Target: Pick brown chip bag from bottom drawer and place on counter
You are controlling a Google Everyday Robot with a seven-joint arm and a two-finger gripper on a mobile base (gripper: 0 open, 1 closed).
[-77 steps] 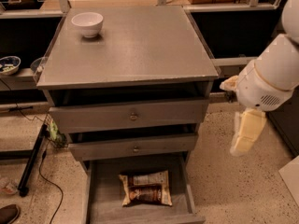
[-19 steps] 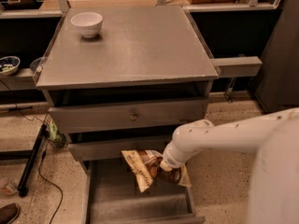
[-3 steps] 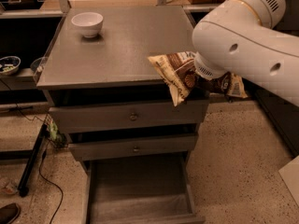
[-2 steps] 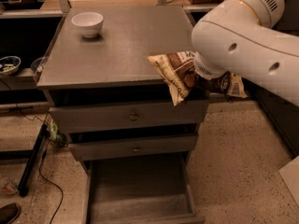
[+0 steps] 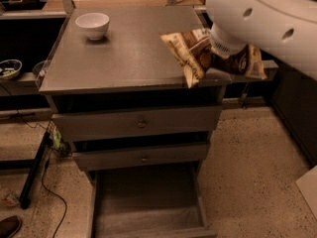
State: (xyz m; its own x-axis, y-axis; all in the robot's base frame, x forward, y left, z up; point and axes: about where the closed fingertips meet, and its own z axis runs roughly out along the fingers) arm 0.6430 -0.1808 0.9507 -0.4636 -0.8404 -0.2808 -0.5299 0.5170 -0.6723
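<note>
One bag (image 5: 190, 51) is hanging crumpled over the counter's (image 5: 124, 53) front right corner, with its lower tip dipping past the counter's front edge. The gripper (image 5: 219, 63), largely hidden under the white arm (image 5: 267, 19) reaching in from the counter's right, is pinching the bag's middle with its jaws closed on it. A bowl (image 5: 92, 25) is sitting at the counter's back left, and below the counter the bottom drawer (image 5: 148, 202) is standing pulled out, its grey floor showing beneath two knobbed drawers (image 5: 141, 124).
</note>
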